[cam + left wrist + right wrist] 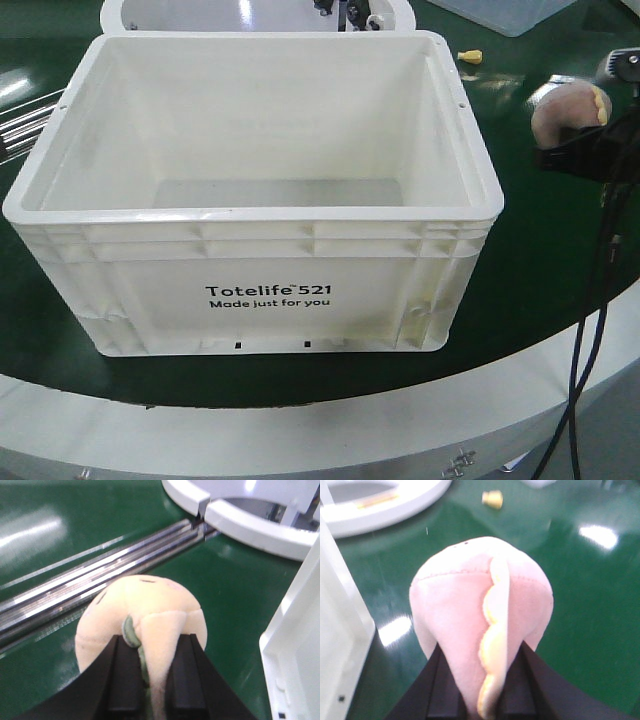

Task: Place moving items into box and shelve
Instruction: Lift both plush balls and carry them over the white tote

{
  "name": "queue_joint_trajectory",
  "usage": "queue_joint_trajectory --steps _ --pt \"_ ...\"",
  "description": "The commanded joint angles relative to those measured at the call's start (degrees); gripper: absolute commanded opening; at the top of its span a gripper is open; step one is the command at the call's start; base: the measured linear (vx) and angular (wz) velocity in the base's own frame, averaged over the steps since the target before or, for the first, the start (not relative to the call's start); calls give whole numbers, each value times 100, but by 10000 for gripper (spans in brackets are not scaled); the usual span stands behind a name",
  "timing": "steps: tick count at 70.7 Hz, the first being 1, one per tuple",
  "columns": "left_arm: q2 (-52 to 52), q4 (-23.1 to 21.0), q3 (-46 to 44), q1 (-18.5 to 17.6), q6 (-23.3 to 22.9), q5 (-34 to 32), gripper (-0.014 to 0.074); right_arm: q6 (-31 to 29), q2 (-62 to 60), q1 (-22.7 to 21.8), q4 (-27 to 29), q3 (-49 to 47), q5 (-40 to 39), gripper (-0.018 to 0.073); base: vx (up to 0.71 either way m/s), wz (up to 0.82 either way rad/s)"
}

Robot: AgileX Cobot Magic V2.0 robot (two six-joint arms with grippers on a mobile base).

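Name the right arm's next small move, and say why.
Probably carry the right gripper sideways toward the crate until the pink toy is over the opening. The gripper is shut on the toy, which hangs outside the crate beside its wall; the crate looks empty.

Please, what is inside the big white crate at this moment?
Only its bare white floor and walls show in the crate; no item lies there. Its front wall hides the nearest strip of floor. The pink plush toy is outside, in the right gripper.
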Motion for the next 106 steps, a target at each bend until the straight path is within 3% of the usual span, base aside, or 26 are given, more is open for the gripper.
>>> queue_joint_trajectory --steps 1,37,57,65,90,106 --pt "-386 -55 -144 -39 -53 -626 -28 -42 -445 -29 -50 -156 -543 -15 0 0" --pt "-1355 -55 -144 -65 -311 -938 -26 -42 -1720 -29 -50 -156 -633 -15 0 0" --pt "-1392 -49 -144 -791 -306 -971 -26 -22 -1907 41 8 -156 -632 -15 0 0" --pt "-1392 -49 -144 -1210 -306 -1022 -26 -66 -1907 488 -50 -156 -681 -15 0 0" --pt "-1376 -26 -144 -2589 -293 -1063 -26 -300 -1769 2611 -54 -156 -1032 -12 0 0" --pt "-1227 -3 -144 -3121 -267 -1066 -26 -300 -1246 3408 -33 -156 -1376 -12 0 0"
